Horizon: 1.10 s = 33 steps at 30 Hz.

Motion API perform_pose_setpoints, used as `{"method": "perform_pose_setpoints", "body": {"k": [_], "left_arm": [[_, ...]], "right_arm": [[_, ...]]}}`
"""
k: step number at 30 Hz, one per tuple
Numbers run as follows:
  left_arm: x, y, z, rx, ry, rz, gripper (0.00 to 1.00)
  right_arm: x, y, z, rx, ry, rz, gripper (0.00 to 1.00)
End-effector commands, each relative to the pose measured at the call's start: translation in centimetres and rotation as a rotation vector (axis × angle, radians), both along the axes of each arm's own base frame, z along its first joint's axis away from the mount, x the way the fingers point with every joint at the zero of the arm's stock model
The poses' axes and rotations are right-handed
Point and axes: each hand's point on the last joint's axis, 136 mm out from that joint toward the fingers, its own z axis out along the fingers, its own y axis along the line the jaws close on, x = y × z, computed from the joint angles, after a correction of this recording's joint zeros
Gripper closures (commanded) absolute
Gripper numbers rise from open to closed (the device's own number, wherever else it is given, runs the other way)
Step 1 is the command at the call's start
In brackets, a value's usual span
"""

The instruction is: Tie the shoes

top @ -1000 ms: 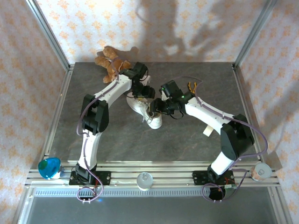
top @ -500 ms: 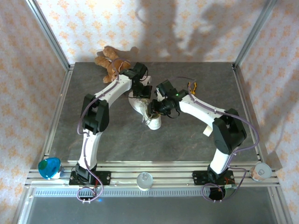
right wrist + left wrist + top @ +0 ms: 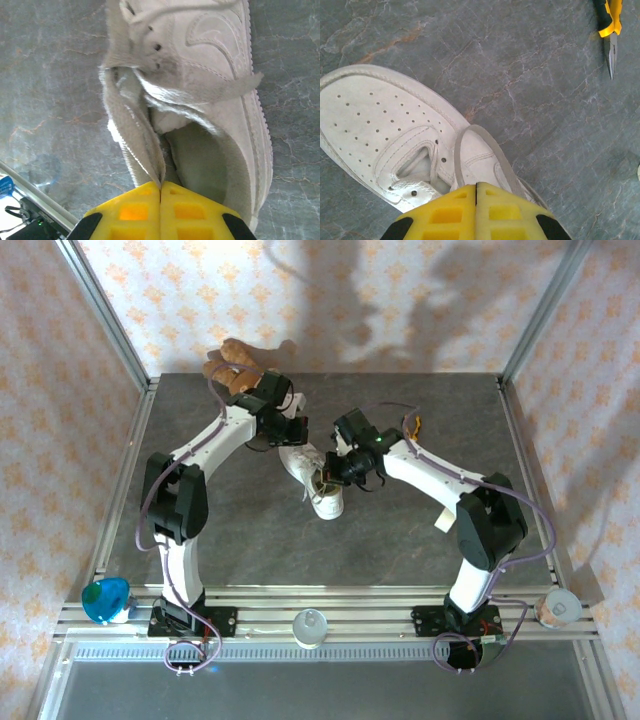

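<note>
the white sneaker (image 3: 322, 498) lies on its sole near the middle of the dark stone counter (image 3: 400, 540), its length running slantwise between the two arms, with one hand at each end. the left hand (image 3: 293, 435) hangs over the far end of the sneaker; in the left wrist view its yellow fingers (image 3: 445, 212) are pressed flat together, and a loop of white lace (image 3: 470, 131) arcs up just in front of them above the perforated toe (image 3: 370, 120). both ends of the loop run under the fingers, so i cannot tell whether it is pinched there. the right hand (image 3: 335, 475) sits over the side of the sneaker beside the dark opening; in the right wrist view its yellow fingers (image 3: 192, 210) are together and clamped on a strip of lace (image 3: 135, 130) that rises from the eyelets to the seam between them, with a second strip (image 3: 220, 87) lying across the opening. a brown teddy bear (image 3: 225, 368) lies at the far left corner of the counter, behind the left arm. yellow-handled pliers (image 3: 410, 426) lie on the counter beyond the right arm, well apart from the sneaker, and also show at the upper right of the left wrist view (image 3: 609, 25).
</note>
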Motion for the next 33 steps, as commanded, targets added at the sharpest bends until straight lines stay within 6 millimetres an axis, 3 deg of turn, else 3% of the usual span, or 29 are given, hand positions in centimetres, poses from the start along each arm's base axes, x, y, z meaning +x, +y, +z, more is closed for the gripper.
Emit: {"method": "perform_pose_setpoints", "body": {"k": [1,3,4,8,10,11,16,18,21,33], "left_arm": [[0.2,0.1,1.1,-0.007,-0.055,0.011,1.0],[0.1,0.2,0.6,-0.004,-0.056,0.008,1.0],[0.1,0.4,2.0,-0.014,-0.087,0.013,1.0],[0.7,1.2,2.3,-0.019,-0.068,0.068,0.62],[0.8,1.4,2.6,0.0,-0.056,0.088,0.54],[1.0,1.5,1.7,0.025,-0.024,0.099,0.51],[0.8,1.9,0.5,0.163,0.064,0.133,0.51],[0.7,2.0,-0.1,0.195,0.107,0.167,0.57],[0.5,1.2,-1.0,0.191,0.15,0.175,0.62],[0.0,-0.7,-2.5,0.236,0.191,0.131,0.62]], "right_arm": [[0.6,-0.6,1.8,-0.043,-0.039,0.015,1.0],[1.0,-1.0,2.3,-0.056,-0.04,0.021,1.0],[1.0,-1.2,2.4,-0.057,-0.037,0.028,1.0],[0.7,-1.3,1.9,-0.081,-0.002,0.082,1.0],[0.3,-1.1,1.4,-0.085,0.017,0.112,1.0],[0.1,-1.0,1.1,-0.082,0.024,0.129,1.0],[-0.2,-0.8,0.2,-0.084,0.039,0.171,1.0],[-0.2,-0.7,-0.1,-0.084,0.046,0.181,1.0],[-0.5,-0.6,-0.9,-0.08,0.064,0.19,1.0],[-0.8,-0.7,-1.6,-0.067,0.077,0.205,1.0]]}}
